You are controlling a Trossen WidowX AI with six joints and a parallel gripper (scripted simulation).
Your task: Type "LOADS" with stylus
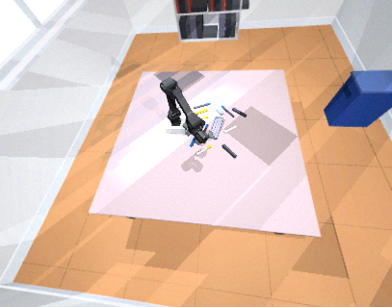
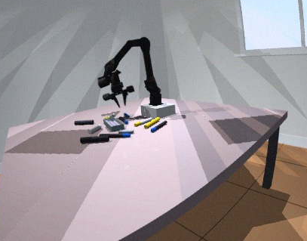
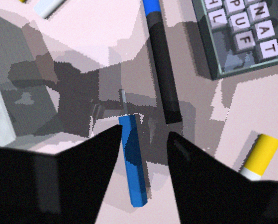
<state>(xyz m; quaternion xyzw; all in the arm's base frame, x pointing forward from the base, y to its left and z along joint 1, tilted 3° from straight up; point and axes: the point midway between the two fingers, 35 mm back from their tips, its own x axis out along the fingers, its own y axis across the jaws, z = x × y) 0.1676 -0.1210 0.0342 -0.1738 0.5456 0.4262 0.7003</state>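
Note:
A blue stylus (image 3: 132,165) (image 1: 193,141) (image 2: 127,115) with a thin grey tip lies on the table, its tip toward the top of the wrist view. My gripper (image 3: 145,134) (image 2: 122,106) is partly open and empty. It hangs above the table; in the wrist view the stylus shows between its fingers, nearer the left one, lengthwise along them. The keyboard (image 1: 217,128) (image 2: 113,124) (image 3: 213,67) lies at the top right of the wrist view, where keys such as L, U, F, A and T show; the rest is cut off.
A black marker with a blue cap (image 3: 165,65) lies between stylus and keyboard, its end just beyond the right fingertip. A yellow and white marker (image 3: 260,155) (image 1: 203,150) lies to the right in the wrist view. A black marker (image 1: 229,151) (image 2: 84,122) and several other pens lie around the keyboard.

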